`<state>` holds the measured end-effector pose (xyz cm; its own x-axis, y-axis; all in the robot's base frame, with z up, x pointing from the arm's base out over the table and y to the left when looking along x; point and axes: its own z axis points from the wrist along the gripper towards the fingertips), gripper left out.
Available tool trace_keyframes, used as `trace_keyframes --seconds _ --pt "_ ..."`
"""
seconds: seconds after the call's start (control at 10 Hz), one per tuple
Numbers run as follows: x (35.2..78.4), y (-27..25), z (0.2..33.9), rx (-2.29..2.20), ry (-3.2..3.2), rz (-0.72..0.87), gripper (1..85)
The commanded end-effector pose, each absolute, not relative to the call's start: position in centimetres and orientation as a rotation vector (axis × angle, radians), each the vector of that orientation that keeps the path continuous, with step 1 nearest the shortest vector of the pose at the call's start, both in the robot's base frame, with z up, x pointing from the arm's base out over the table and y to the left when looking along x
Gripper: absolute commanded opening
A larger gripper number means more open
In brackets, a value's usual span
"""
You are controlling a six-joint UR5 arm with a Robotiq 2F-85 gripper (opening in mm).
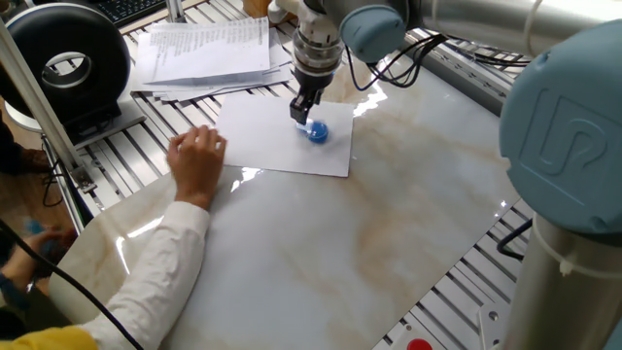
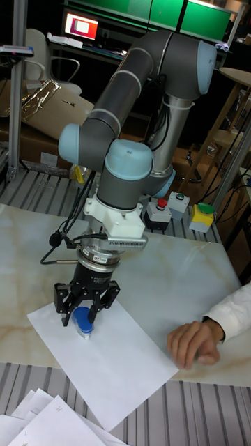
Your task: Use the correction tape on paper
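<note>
The arm reaches steeply down over the paper, its end effector pointing straight down with both fingers spread apart just above the sheet's far corner area.

Marble-look table — white paper on it, printed stack on the metal slats beside it.

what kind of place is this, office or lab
Most likely a robotics lab or workshop: an industrial arm's tool works on a marble-look table set on aluminium framing, and button boxes and monitors stand behind it.
</note>
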<state>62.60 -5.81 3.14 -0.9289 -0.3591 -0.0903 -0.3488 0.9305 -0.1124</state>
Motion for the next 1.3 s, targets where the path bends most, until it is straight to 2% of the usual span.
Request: trace_keyframes --seconds 0.0,0.2,1.2 --pt "58.4 -7.7 4.3 -0.394 3.141 -0.184 2.0" --pt "59.1 -5.7 4.7 -0.296 3.096 -0.082 1.7" --pt "60.7 -3.6 5.0 -0.109 3.033 0.058 1.7"
